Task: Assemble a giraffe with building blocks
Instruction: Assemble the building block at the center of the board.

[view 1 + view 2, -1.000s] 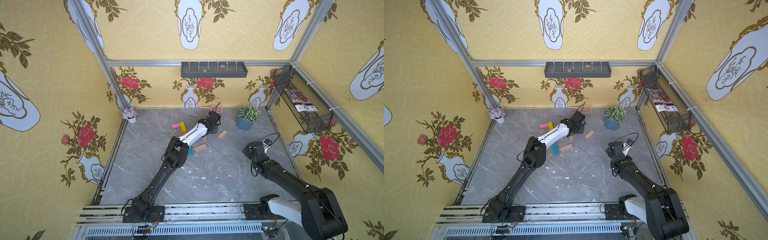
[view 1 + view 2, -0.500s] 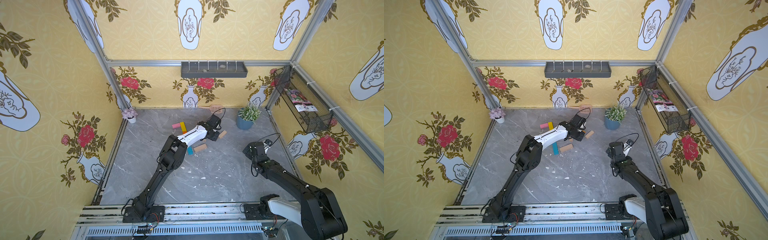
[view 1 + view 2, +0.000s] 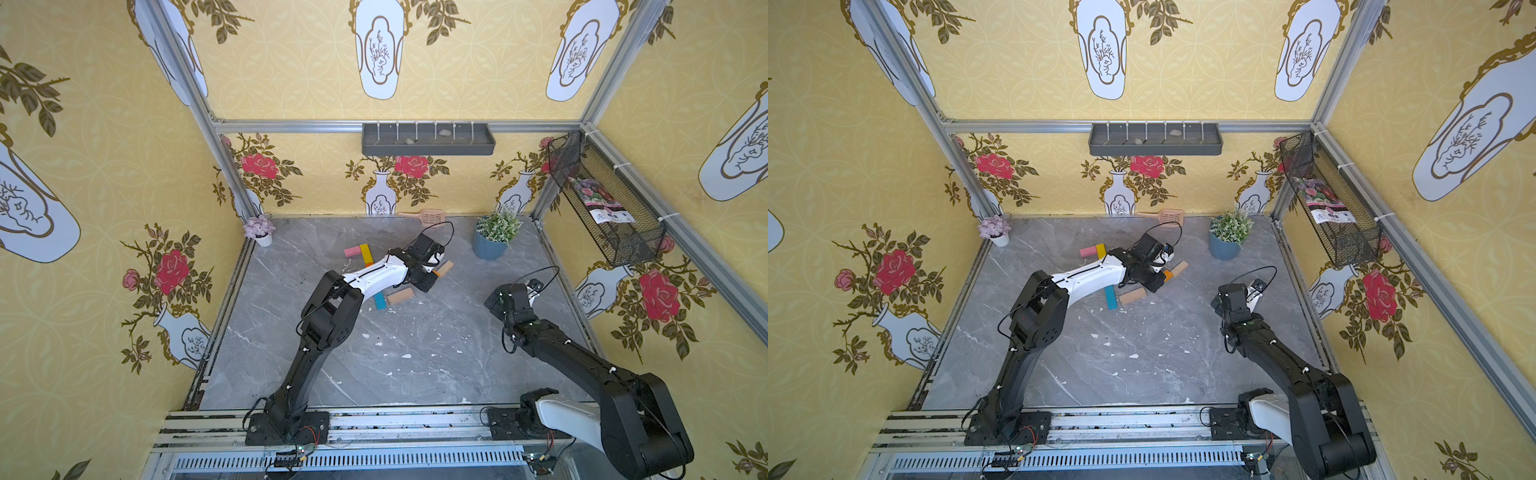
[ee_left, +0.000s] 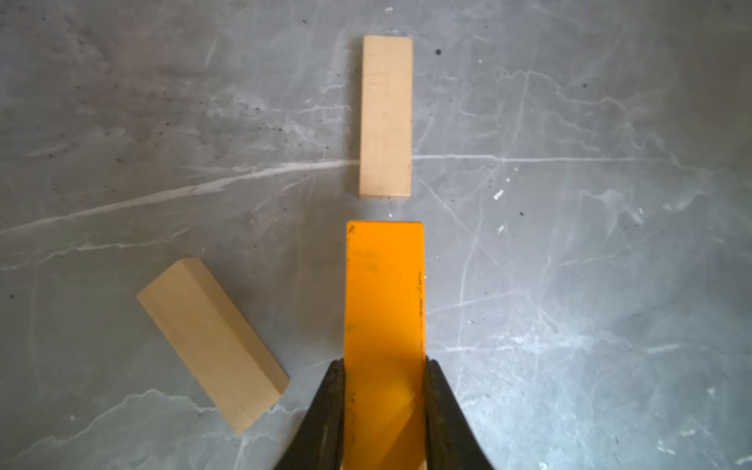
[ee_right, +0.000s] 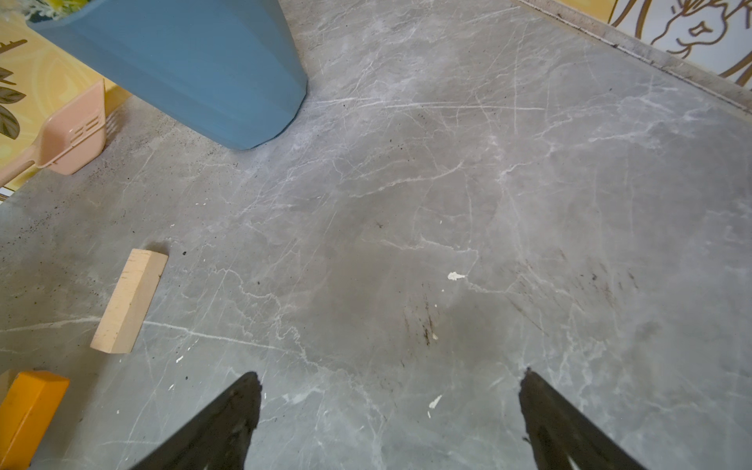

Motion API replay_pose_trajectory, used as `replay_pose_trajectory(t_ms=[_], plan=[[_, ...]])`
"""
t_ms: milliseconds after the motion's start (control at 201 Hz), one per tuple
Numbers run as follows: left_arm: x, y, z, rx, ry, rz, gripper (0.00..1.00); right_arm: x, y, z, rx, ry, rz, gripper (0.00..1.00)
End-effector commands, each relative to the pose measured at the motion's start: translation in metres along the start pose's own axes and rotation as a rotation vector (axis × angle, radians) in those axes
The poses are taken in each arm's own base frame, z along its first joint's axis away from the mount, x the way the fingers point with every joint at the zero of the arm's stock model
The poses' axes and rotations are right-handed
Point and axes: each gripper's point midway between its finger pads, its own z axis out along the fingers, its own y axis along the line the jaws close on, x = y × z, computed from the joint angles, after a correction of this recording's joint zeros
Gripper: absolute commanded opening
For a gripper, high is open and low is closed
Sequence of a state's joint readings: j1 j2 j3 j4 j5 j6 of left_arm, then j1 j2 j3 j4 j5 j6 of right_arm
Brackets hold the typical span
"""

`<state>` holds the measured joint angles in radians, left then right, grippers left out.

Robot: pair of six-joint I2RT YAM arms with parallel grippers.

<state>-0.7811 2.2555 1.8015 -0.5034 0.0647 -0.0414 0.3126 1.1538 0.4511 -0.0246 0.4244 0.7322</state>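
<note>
A: Caught the change over the last second? Pulled the left gripper (image 4: 384, 366) back from the far wall (image 3: 316, 183) and higher above the table (image 3: 415, 353).

B: Pinching the orange bar (image 4: 384, 305) across its long sides, close to one end (no slack showing in the wrist view). Just above the table.

A: Now lined up end to end with a tan bar (image 4: 385, 116) lying to its right, only a narrow gap left between. Reads like laying the back of the giraffe (image 3: 1111, 297).

B: Likely so. Already set down on the left, toward the far side: pink bar (image 3: 353, 251) touching yellow bar (image 3: 365, 254), then blue bar (image 3: 379, 300) nearer, with the stretch between hidden under the arm (image 3: 374, 276).

A: Also a second tan bar (image 4: 211, 344) askew just beside the orange one. Back or leg, hard to say.

B: And the right gripper (image 5: 390, 378)? Spread wide over bare table at the right, well apart from every bar, same as a second ago.

A: Means closing that gap, letting go, then sorting out the legs.
</note>
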Motion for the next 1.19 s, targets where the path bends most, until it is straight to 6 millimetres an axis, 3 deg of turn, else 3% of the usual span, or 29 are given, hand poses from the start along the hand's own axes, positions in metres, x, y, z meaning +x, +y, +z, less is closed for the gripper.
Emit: replay_pose_trajectory(t_ms=[0, 254, 996, 1100, 1190], plan=[[0.011, -0.005, 0.004, 0.025, 0.017, 0.074, 0.09, -0.004, 0.005, 0.001, -0.021, -0.015, 0.014, 0.98], [0.030, 0.000, 0.019, 0.004, 0.091, 0.128, 0.09, -0.002, 0.004, 0.002, -0.017, -0.010, 0.015, 0.99], [0.028, 0.012, 0.028, -0.034, 0.115, 0.195, 0.12, -0.001, 0.002, 0.004, -0.004, -0.007, 0.011, 0.99], [0.028, 0.012, 0.026, -0.035, 0.115, 0.192, 0.19, -0.001, 0.002, 0.005, -0.003, -0.008, 0.012, 0.98], [0.027, 0.013, 0.023, -0.042, 0.107, 0.184, 0.40, -0.001, 0.003, 0.004, -0.005, -0.008, 0.012, 0.99]])
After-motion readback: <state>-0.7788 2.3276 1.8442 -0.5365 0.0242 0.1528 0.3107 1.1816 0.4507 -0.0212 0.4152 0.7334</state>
